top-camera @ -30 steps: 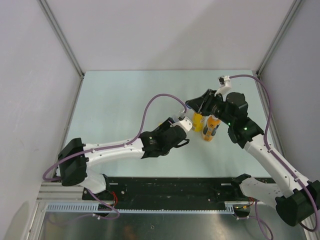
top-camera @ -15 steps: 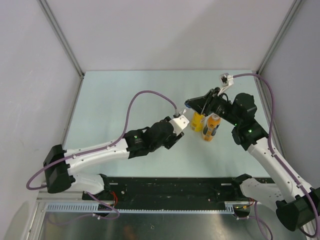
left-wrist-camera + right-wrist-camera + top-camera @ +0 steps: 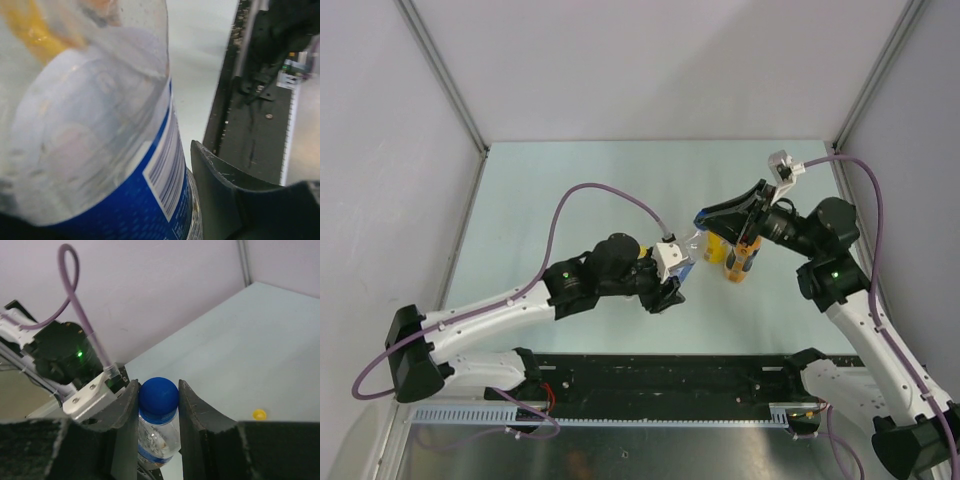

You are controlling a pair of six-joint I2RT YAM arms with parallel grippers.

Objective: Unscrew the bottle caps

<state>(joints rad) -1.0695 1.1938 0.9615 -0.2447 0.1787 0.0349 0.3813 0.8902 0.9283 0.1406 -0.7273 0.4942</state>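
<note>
The clear water bottle point(image 3: 686, 250) with a blue label is tilted and held by its body in my left gripper point(image 3: 672, 270), which is shut on it. In the left wrist view the bottle point(image 3: 95, 145) fills the frame, with one dark finger point(image 3: 220, 195) beside it. My right gripper point(image 3: 158, 396) is shut on the bottle's blue cap point(image 3: 158, 394), one finger on each side. It shows in the top view point(image 3: 703, 217) too. The yellow juice bottle point(image 3: 716, 246) and the orange bottle point(image 3: 743, 260) stand just right of it. A small yellow cap point(image 3: 259, 414) lies on the table. The white cap is out of view.
The pale green table point(image 3: 570, 200) is walled at the back and on both sides. A black base rail point(image 3: 670, 375) runs along the near edge. The left arm's purple cable point(image 3: 590, 190) loops over the table's middle.
My left arm has swung its elbow left and drawn back slightly, tilting the water bottle. My right wrist has turned and its elbow has moved right, the fingers staying at the blue cap.
</note>
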